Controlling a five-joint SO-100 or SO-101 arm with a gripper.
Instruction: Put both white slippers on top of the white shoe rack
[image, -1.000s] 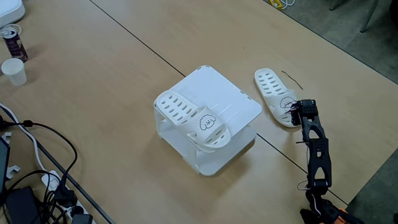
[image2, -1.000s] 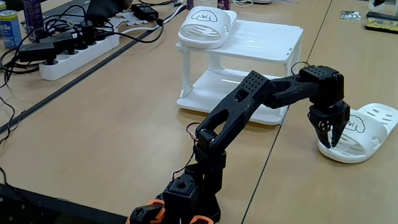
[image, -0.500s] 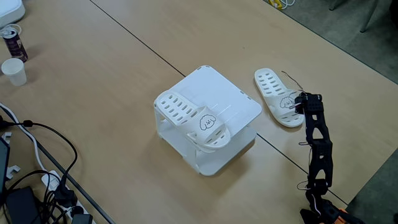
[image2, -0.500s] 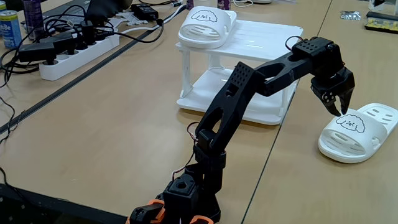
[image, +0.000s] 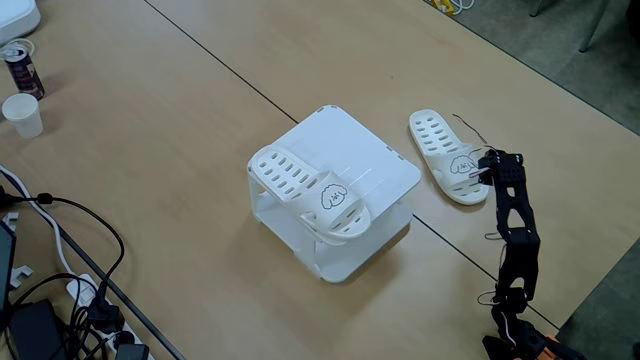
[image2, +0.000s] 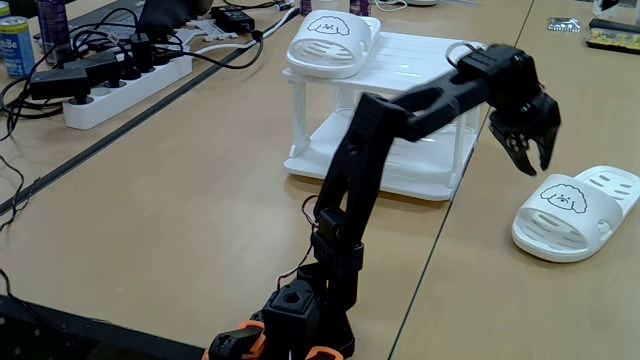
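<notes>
Clearly closed, tool (image2: 532, 160) hovers empty above slipper (image2: 565, 213).

Office: long desks (image: 150, 130), power strip (image2: 125, 75), cables (image: 60, 240)

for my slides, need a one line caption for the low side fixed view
Closed gripper hovers above the slipper on the table, the other slipper sits atop the white shoe rack.
</notes>
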